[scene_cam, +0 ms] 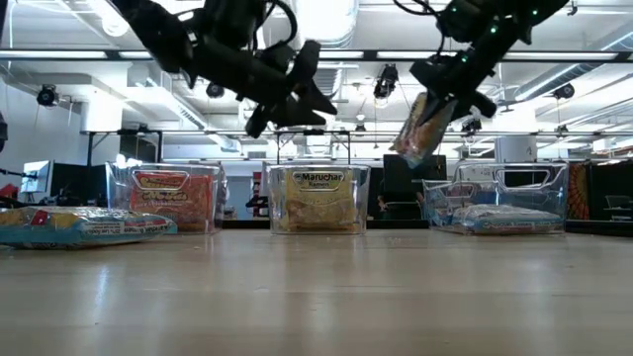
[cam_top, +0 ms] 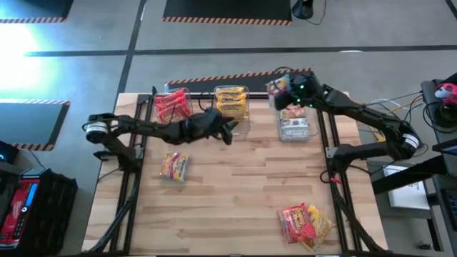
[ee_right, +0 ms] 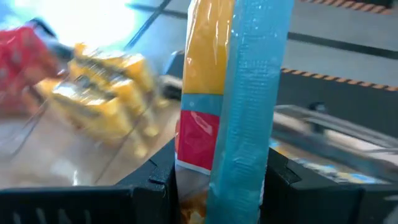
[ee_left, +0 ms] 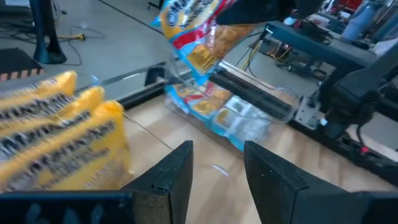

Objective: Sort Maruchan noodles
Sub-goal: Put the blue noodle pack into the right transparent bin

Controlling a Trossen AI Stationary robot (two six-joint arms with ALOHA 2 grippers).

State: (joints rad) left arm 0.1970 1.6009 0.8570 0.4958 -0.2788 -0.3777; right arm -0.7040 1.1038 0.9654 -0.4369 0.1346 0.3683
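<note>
My right gripper (cam_top: 280, 95) is shut on a pink-yellow noodle packet (scene_cam: 419, 127) with a blue edge, held above the far end of the right clear bin (cam_top: 295, 129). That bin holds packets of the same kind. My left gripper (cam_top: 227, 133) hovers open with nothing between its fingers (ee_left: 180, 171), just near of the middle bin (cam_top: 232, 102), which holds yellow-orange packets. The left bin (cam_top: 171, 106) holds red packets. One loose packet (cam_top: 175, 165) lies flat on the table's left half. Several more (cam_top: 303, 223) lie heaped by the near right corner. My right gripper pinches the packet between its two fingers at the packet's upper end (ee_right: 217, 171); the gripper slants down from the right. The packet stands edge-on between the fingers, its blue sealed edge (ee_right: 255, 93) toward the camera. It hangs tilted below them (scene_cam: 415, 138), clear of the bin.
The three clear bins stand in a row along the table's far edge. The arms' black frames (cam_top: 132, 153) run down the table's left and right sides. Bare wood lies in the middle (cam_top: 243, 178), between the loose packet and the heap.
</note>
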